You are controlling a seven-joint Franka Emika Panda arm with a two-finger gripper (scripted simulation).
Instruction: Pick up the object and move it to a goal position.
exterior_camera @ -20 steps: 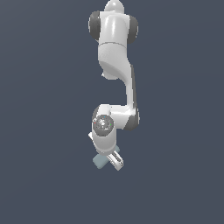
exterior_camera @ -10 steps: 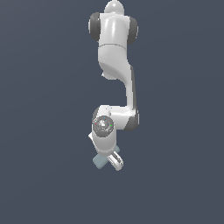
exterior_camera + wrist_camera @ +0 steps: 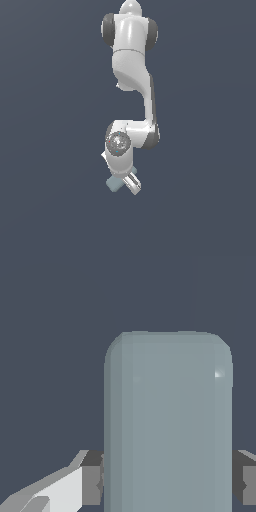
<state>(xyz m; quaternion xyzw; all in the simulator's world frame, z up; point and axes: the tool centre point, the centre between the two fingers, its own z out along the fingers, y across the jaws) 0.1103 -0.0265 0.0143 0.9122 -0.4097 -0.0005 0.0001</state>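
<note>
In the wrist view the object (image 3: 168, 421), a pale grey-blue oblong block with rounded corners and a matte face, fills most of the near field. It stands lengthwise between the two fingertips (image 3: 91, 479), whose dark grey pads sit flush against its two long sides, one on each flank. The jaws are closed onto the block at a wide spread set by its width, and no gap shows between pad and block on either side. A white finger body slants away from the nearer pad toward the picture's corner. Behind the block there is only a flat dark slate-blue ground, with no edge or surface line to be made out.

In the exterior view the gripper (image 3: 126, 183) hangs at the low end of the arm, its white fingers pointing down and a little toward the exterior view's right. The block shows as a small pale patch (image 3: 114, 183) at the fingers, on the side toward the exterior view's left, partly hidden by the hand. Just above it sits the round wrist joint with a speckled grey cap. From there a short link runs to the elbow, a slim forearm rises almost straight up, and the broad white shoulder link with its dark side caps stands farthest off at the top of the picture.
</note>
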